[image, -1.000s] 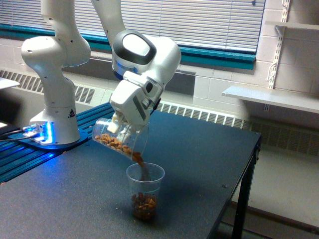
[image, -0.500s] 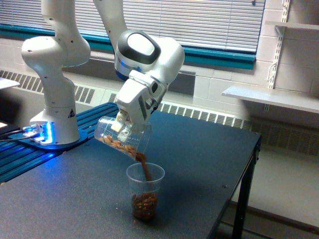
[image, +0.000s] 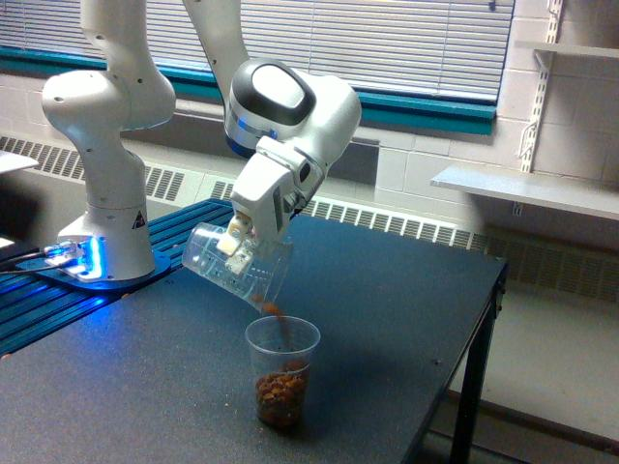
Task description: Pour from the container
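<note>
The container [image: 235,263] is a clear, smooth-walled plastic cup, tipped well past level, its wide mouth angled down toward the exterior view's right and its base up toward the left. It hangs in the air above the dark table [image: 387,300], just over the smaller cup [image: 281,372], not touching it. The walls look almost bare now, with only a small clump of brown pieces [image: 271,309] at the lip and a thin trail dropping into the open mouth below. The gripper [image: 235,242] is clamped on the container around its middle; one pale finger [image: 229,244] shows through the clear wall, the other is hidden behind the cup. The smaller cup stands upright on the table, with brown pieces [image: 280,391] piled in its lower part. What the pieces are is hard to make out. The white arm [image: 290,116] rises out of the top edge, and its base [image: 106,222] sits on a blue-lit platform [image: 58,290], cut off at the left edge.
</note>
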`<state>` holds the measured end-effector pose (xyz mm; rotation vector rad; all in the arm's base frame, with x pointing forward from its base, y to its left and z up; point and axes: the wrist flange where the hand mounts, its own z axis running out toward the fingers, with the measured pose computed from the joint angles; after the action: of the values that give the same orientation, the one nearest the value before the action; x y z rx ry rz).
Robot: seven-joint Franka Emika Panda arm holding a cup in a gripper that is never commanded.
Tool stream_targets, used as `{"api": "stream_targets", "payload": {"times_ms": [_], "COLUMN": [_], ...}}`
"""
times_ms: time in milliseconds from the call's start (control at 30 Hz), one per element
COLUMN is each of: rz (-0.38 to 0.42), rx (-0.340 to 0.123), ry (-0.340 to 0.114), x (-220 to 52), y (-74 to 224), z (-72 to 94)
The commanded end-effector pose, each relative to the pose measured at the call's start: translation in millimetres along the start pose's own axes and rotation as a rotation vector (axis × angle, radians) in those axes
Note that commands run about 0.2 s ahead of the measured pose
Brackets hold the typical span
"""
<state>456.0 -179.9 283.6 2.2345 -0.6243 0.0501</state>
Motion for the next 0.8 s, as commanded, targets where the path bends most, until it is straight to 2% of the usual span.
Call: {"api": "stream_targets", "payload": {"times_ms": [33, 233, 800], "rz": [-0.070, -0.094, -0.073], "rx": [-0.011, -0.014, 0.035], "ry": [-0.013, -0.028, -0.050], "x": [5.7, 8.5, 7.3], "y": [2.1, 5.6, 10.9], "z": [-5.2, -5.9, -2.9]}}
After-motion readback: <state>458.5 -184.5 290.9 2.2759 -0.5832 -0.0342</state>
